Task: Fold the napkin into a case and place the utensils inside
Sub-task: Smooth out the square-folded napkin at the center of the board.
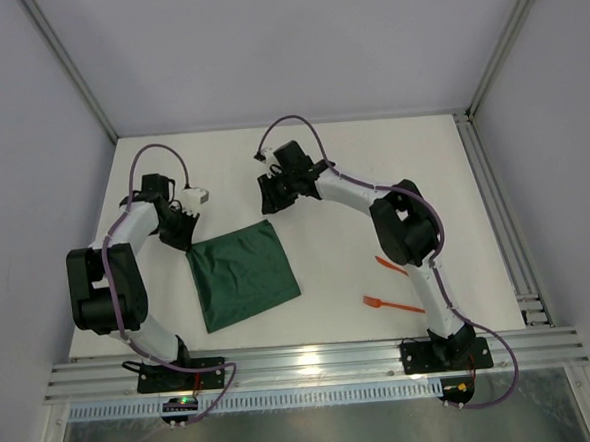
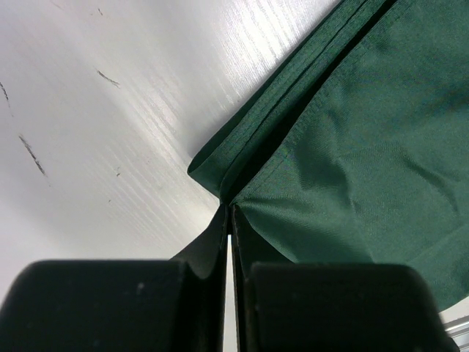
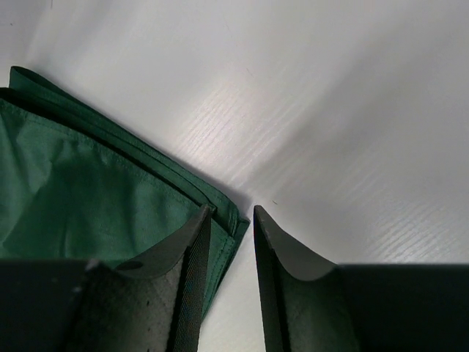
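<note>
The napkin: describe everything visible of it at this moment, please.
The napkin is a dark green, matte, thin cloth, folded so that doubled hemmed edges show. It lies flat and slightly rotated on the white table. Soft creases run from its far left corner, which the left hand pinches shut. The right hand is open at the far right corner, straddling the tip without clamping it. Nothing else touches it.

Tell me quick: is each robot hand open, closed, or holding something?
Left gripper: closed, pinching a corner of the napkin.
Right gripper: open, holding nothing, at another napkin corner.
</note>
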Action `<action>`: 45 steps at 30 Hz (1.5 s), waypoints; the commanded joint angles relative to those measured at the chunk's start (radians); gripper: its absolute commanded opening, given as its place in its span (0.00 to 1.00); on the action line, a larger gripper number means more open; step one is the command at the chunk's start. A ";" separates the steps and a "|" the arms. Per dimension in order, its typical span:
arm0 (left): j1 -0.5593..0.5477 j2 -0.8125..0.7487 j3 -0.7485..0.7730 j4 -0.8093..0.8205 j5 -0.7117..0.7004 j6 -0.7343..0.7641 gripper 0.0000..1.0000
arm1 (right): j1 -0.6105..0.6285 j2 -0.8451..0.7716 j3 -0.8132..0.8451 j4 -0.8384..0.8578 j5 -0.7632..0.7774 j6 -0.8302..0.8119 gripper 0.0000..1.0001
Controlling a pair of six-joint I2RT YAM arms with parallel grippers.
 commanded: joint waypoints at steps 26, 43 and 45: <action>0.016 -0.056 0.076 0.021 0.064 -0.007 0.00 | 0.008 0.054 -0.001 -0.013 0.028 -0.038 0.04; 0.033 0.082 0.080 0.082 -0.005 0.027 0.04 | 0.008 0.018 0.000 -0.027 0.012 -0.072 0.08; 0.033 0.082 0.075 0.083 -0.009 0.032 0.09 | 0.008 0.005 0.005 -0.025 0.014 -0.062 0.11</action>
